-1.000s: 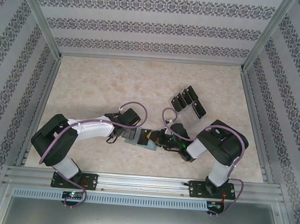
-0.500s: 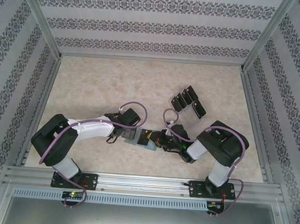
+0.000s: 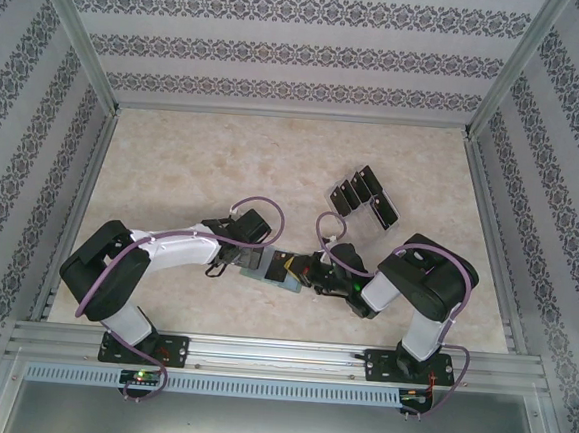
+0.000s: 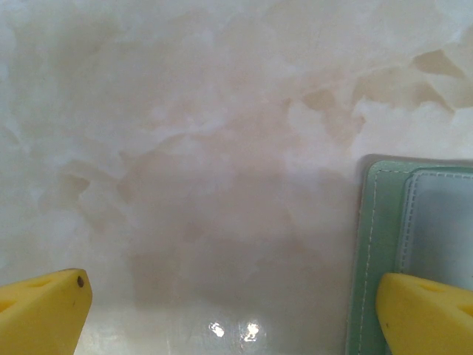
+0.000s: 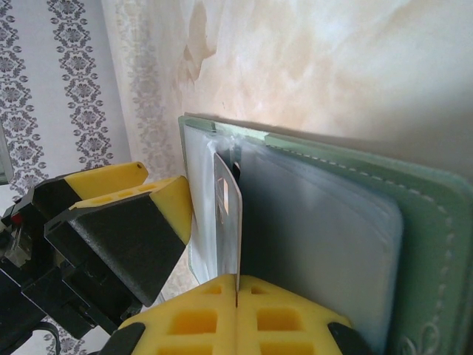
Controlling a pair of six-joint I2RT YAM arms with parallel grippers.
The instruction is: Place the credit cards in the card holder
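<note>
while right gripper (image 5: 236, 285) pinches a credit card (image 5: 228, 222) at the card holder (image 5: 325, 222), left gripper (image 4: 233, 310) spread wide over its edge

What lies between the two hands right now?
The open wallet, in the top view: the left hand, open, at its left edge, the right hand shut on a card edge-on in it.

The table (image 3: 224, 161) is marbled in beige; the holder (image 4: 369, 259) is coloured sage-green, lined grey-blue; the cards (image 3: 360, 190) are black; the walls (image 3: 283, 45) are striped with grey damask.
</note>
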